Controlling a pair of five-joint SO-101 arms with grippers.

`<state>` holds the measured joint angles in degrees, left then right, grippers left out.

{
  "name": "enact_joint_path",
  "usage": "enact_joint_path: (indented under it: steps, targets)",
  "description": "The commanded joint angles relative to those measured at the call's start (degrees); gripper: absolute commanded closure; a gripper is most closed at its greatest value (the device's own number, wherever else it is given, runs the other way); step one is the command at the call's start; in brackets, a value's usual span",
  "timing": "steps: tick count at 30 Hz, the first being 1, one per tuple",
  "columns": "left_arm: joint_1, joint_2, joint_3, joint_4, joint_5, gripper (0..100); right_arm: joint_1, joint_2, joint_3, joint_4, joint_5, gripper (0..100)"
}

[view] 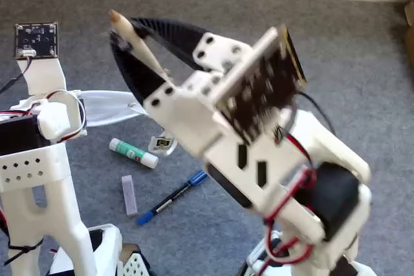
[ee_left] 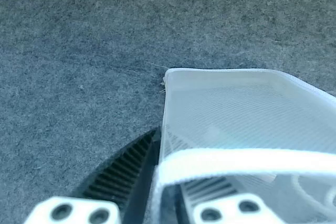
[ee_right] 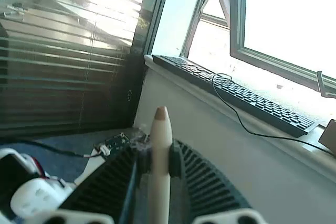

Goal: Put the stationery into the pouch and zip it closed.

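My right arm is the biggest thing in the high view, raised well off the grey felt table (view: 362,63). The right gripper (view: 126,33) is clamped narrow on a cream pencil (view: 139,46). The pencil's long axis runs along the jaws. Its brown tip sticks out past the fingertips and points up toward the far left corner of the table. In the right wrist view the same pencil (ee_right: 160,135) stands between the ribbed black jaws. There the tip aims at a windowsill with a black keyboard (ee_right: 236,95) on it, with slatted blinds (ee_right: 63,51) beside it.

My left arm stands at the near left. The left gripper (ee_left: 163,150) is pinched on the banded edge of the white mesh pouch (ee_left: 247,114). One jaw sits outside and the other shows through the mesh. The pouch (view: 110,108) is held up off the felt, and its long side stretches from that gripper toward the middle of the table.

Loose on the felt below the raised arm and nearer to me than the pouch:
- A blue pen (view: 171,197) lies on a diagonal.
- A white glue stick with a green band (view: 132,153) lies just beyond it.
- A pale lilac eraser bar (view: 129,195) is beside the pen.
- A small clear item (view: 160,143) touches the glue stick's end. I cannot make out what it is.
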<state>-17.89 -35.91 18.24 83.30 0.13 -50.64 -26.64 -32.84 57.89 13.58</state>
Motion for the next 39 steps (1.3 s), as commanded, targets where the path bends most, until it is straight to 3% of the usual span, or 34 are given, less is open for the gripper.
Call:
enact_joint_path:
  steps: [1, 10, 19, 23, 30, 39]
  targets:
    - [1.7, 1.0, -1.2, 0.6, 0.8, 99, -0.4, 0.2, 0.0, -6.0, -7.1, 99.3]
    - [1.7, 1.0, -1.3, 1.4, 0.8, 99, -0.5, 0.2, 4.1, -9.5, -12.7, 99.3]
    - [1.5, 1.0, -1.3, 1.4, 0.8, 99, 3.2, -0.4, 27.3, -37.8, -12.3, 99.3]
    - [1.5, 1.0, -1.3, 1.4, 0.7, 99, 4.0, -0.4, 34.6, -45.5, -12.3, 99.3]
    - [1.4, 1.0, -1.3, 1.0, 0.7, 99, 4.0, -1.6, 37.4, -47.5, -12.3, 99.3]
    - [1.7, 1.0, -1.4, 1.0, 0.7, 99, -0.2, -14.9, 52.2, -49.5, -12.3, 99.3]
